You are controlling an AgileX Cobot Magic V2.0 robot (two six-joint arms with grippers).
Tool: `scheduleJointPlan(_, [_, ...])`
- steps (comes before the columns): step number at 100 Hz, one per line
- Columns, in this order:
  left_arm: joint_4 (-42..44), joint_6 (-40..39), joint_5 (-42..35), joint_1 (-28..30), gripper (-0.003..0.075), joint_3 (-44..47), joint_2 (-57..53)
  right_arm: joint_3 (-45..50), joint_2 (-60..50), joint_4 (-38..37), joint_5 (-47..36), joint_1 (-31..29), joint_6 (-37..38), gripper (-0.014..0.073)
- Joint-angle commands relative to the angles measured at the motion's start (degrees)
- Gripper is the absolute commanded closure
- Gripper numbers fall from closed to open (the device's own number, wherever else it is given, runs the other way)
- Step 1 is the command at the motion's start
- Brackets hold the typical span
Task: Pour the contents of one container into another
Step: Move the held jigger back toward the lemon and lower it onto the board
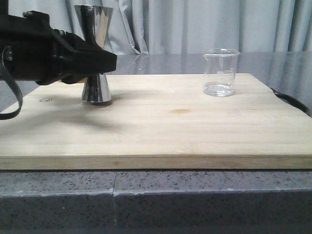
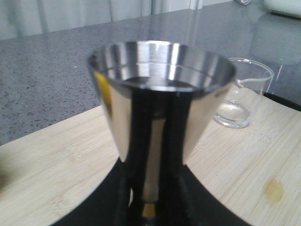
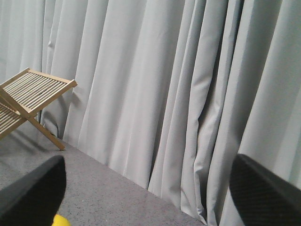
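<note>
The left gripper (image 1: 97, 62) was closed on the upright jigger (image 1: 96, 87) at its waist; the beaker (image 1: 220, 72) stood well apart. The right gripper (image 3: 150, 188) gaped wide, empty.

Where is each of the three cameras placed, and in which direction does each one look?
Front view: sits low at the table edge, looks forward over the wooden board; the left gripper shows at the jigger, beaker to the right.
Left wrist view: on the left arm, looks close at the jigger; dark finger parts show beside its waist.
Right wrist view: on the right arm, looks away at curtains; the right gripper's fingertips show, spread apart.
Front and left wrist views share jigger, beaker and board.
</note>
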Motion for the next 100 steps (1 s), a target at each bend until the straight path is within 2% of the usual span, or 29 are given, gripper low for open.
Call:
scheduleJointPlan(1, [-0.69, -0.36, -5.65, 0.12, 0.0739, -1.11, -2.45, -1.85, -1.65, 1.67, -3.05, -0.21, -0.45, -0.0044])
scheduleJointPlan(54, [-0.57, -0.36, -5.78, 0.12, 0.0739, -0.34, -2.22, -1.85, -1.65, 1.67, -3.45, -0.21, -0.45, -0.0044])
scheduleJointPlan(83, [-0.57, -0.36, -13.02, 0.12, 0.0739, 1.84, 0.25, -1.85, -1.65, 1.67, -3.45, -0.21, -0.45, -0.0044])
scheduleJointPlan(100, [-0.57, 0.13, -13.02, 0.12, 0.0739, 1.84, 0.52, -1.85, -1.65, 1.67, -3.45, -0.21, -0.45, -0.0044])
